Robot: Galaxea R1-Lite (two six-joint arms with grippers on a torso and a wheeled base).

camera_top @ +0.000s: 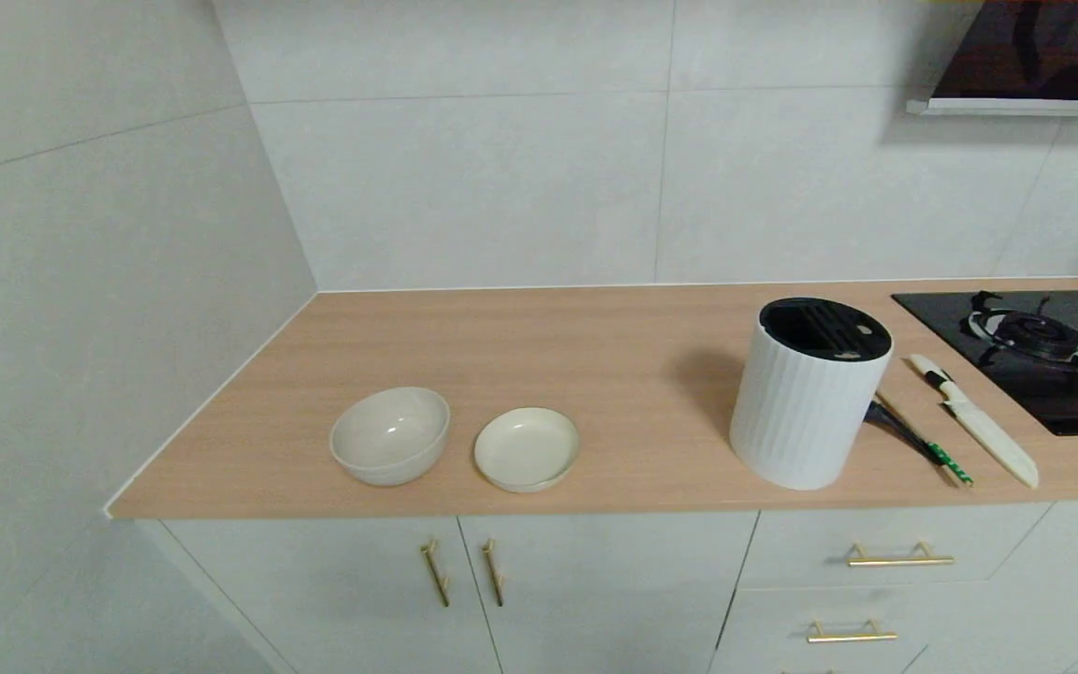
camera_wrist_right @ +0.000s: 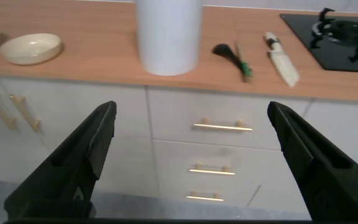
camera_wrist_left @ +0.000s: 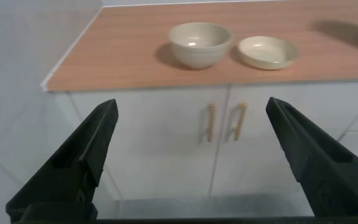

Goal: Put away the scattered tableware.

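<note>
Wood-grain countertop [camera_top: 539,356] runs across the middle of the head view, against tiled walls. Tableware lies in two clusters. Lower centre-left: deep bowl [camera_top: 390,435] and shallow dish [camera_top: 527,448], both upright, side by side, apart, near the front edge. Right of centre: white ribbed holder [camera_top: 810,393] with a slotted black top, standing upright. A black utensil [camera_top: 918,440] and thin wooden sticks with green-patterned ends lie flat together just beside the holder's base, the utensil's head end tucked against or behind the base; contact cannot be confirmed. White knife [camera_top: 974,419] lies flat further right, between utensil and gas hob [camera_top: 1035,351], apart from both. Judgement: the slotted top marks the holder as the likely home for knife and utensil, which would explain why they sit next to it. Left gripper [camera_wrist_left: 191,106] has its jaws spread wide and empty, held low before the cabinet doors [camera_wrist_left: 229,149], facing the bowls. Right gripper [camera_wrist_right: 191,107] is likewise spread and empty, before the drawers [camera_wrist_right: 222,127], facing the holder. Judgement: nothing put away yet.
</note>
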